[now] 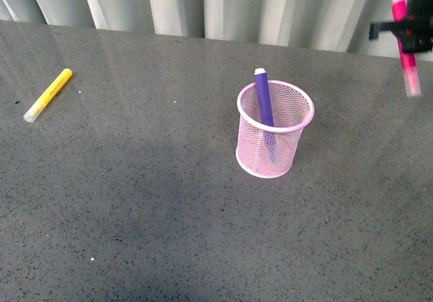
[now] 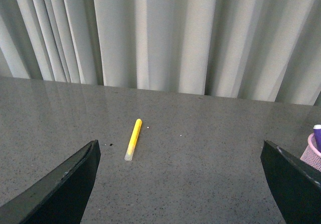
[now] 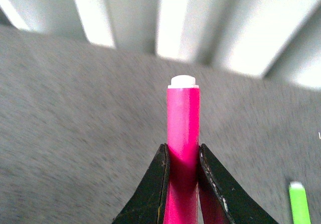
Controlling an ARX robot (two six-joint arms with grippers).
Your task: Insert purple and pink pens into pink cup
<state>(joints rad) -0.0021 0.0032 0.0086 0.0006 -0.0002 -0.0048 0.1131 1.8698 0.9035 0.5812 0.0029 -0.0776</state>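
The pink cup (image 1: 275, 131), a pale-pink mesh holder, stands upright right of the table's middle, with the purple pen (image 1: 263, 97) leaning inside it, its end above the rim. My right gripper (image 1: 408, 30) is shut on the pink pen (image 1: 406, 48) and holds it near upright in the air at the far right, well above the table and right of the cup. In the right wrist view my fingers (image 3: 156, 184) clamp the pink pen (image 3: 182, 128). My left gripper (image 2: 180, 184) is open and empty above the table; the cup's edge (image 2: 313, 156) and the purple pen (image 2: 317, 136) show at that view's border.
A yellow marker (image 1: 48, 94) lies on the grey table at the far left, also in the left wrist view (image 2: 133, 139). A green object (image 3: 299, 202) lies on the table in the right wrist view. Pale curtains (image 1: 223, 4) hang behind the table's far edge.
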